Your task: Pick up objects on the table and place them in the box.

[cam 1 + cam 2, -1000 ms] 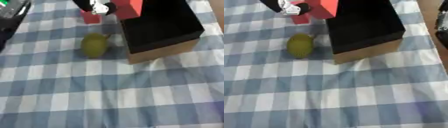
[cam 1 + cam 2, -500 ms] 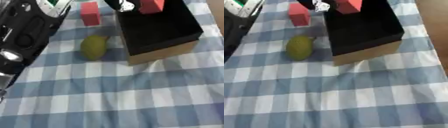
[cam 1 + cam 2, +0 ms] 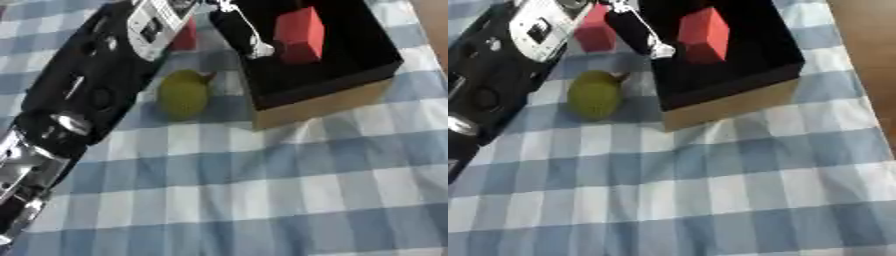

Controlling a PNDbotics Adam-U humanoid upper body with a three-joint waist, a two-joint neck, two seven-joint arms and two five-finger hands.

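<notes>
- The left hand [image 3: 241, 30] reaches over the black box [image 3: 350, 75]. Its fingers look straight, next to a red block [image 3: 299, 34] inside the box.
- The right eye view shows more of a second red block [image 3: 594, 34]; the arm half hides it in the left eye view.
- A green pear [image 3: 593, 94] lies on the checked cloth [image 3: 710, 190], just beside the box.
- The hand's top is cut off.

This looks like a staged tabletop for robot practice, in a lab or a plain room; nothing visible says which. A blue-and-white checked cloth [image 3: 262, 190] covers the table under the robot's black left hand [image 3: 645, 35], wrinkled below it. Just right of the hand stands a black-lined cardboard box [image 3: 737, 97]; left of the hand lie a small red block [image 3: 594, 34] and a yellow-green pear-shaped fruit [image 3: 593, 95]. Bare wood [image 3: 868, 60] shows far right of the hand.
</notes>
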